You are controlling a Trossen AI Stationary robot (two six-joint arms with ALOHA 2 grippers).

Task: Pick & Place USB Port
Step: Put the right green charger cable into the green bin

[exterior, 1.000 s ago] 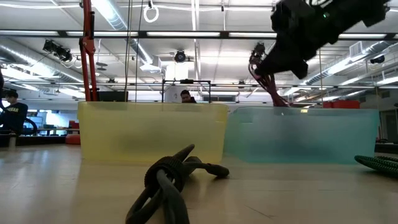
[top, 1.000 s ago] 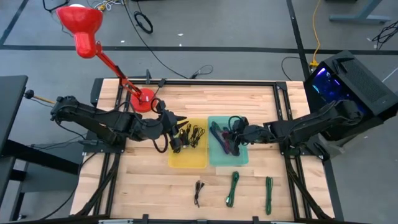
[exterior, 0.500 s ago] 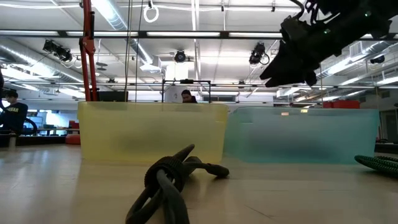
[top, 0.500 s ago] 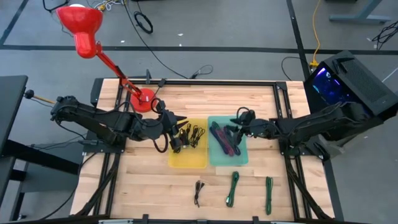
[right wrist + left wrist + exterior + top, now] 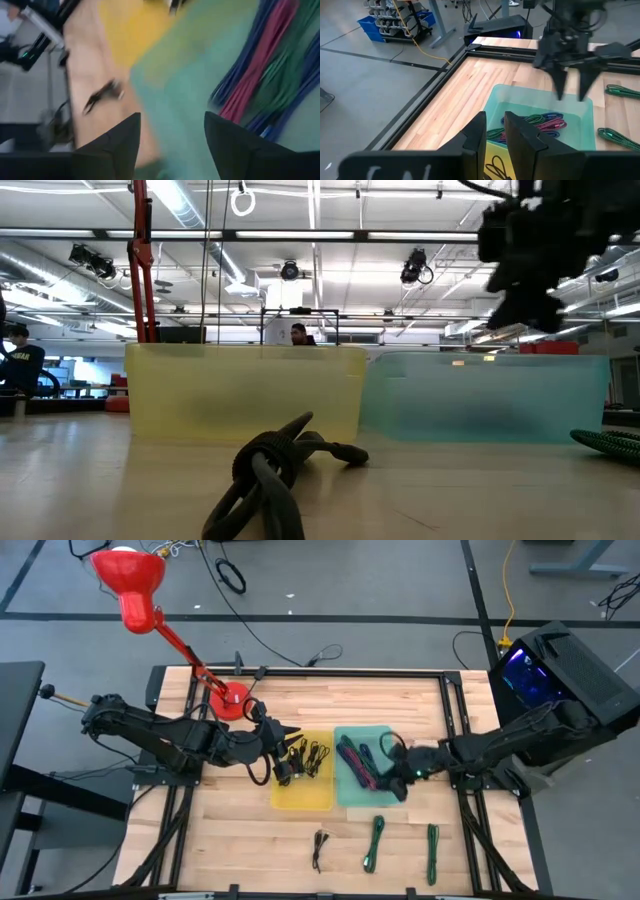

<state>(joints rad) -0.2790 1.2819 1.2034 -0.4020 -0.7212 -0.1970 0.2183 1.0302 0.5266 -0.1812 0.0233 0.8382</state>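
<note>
1. High view: a wooden table [image 5: 300,700] carries a yellow bin [image 5: 302,792] and a teal bin [image 5: 358,738] side by side near its middle, touching along one edge.
2. The right gripper [image 5: 400,783] sits above the teal bin's near right corner; in the right wrist view its two dark fingers [image 5: 115,145] stand wide apart with nothing between them, over the teal floor.
3. A bundle of coloured USB cables [image 5: 358,762], purple, red and green, lies inside the teal bin, just beside the right gripper and clear of its fingers. The right wrist view shows the same bundle [image 5: 270,75] lying loose on the bin floor.
4. The left gripper [image 5: 287,758] hangs over the yellow bin's far left part. In the left wrist view its fingers [image 5: 476,135] stand narrow, with only a slim gap; whether anything is pinched there cannot be told.
5. Black cables [image 5: 310,757] lie in the yellow bin, just beside the left gripper.
6. On the bare wood in front of the bins lie a small black cable [image 5: 319,846] and two green cables [image 5: 376,842], [image 5: 432,848], well apart from both grippers.
7. The low view shows the black cable [image 5: 275,470] coiled in front of the yellow bin's wall, with the right gripper [image 5: 535,255] high above the teal bin.
8. A red lamp [image 5: 130,585] stands at the table's far left corner.
</note>
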